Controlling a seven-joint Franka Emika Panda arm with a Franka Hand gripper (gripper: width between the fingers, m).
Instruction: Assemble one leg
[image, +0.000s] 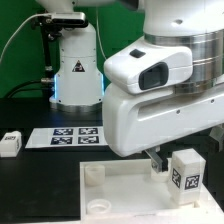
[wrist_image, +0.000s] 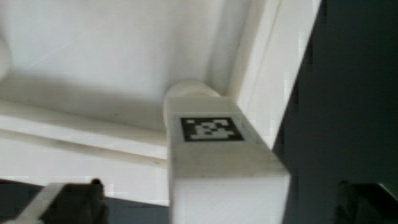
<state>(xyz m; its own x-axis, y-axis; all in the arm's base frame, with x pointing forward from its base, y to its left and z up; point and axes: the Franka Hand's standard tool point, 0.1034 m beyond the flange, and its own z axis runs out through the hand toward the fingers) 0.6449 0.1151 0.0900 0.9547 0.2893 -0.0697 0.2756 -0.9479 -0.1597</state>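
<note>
A leg (image: 185, 170), a small white block with a black-and-white tag, stands upright on the right part of the large white panel (image: 110, 195). In the wrist view the leg (wrist_image: 221, 150) lies between my gripper's (wrist_image: 217, 205) two dark fingers (wrist_image: 75, 203), with a gap on each side. The jaws are open and touch nothing. In the exterior view one finger (image: 157, 162) shows just to the left of the leg, and the other finger shows at the right edge. A second leg (image: 10, 143) lies on the black table at the far left.
The panel has round sockets, one (image: 92, 172) near its left corner and one (image: 98, 207) at the front. The marker board (image: 65, 137) lies behind the panel. The arm's base (image: 75, 70) stands at the back. My finger and the leg partly hide the panel's back right.
</note>
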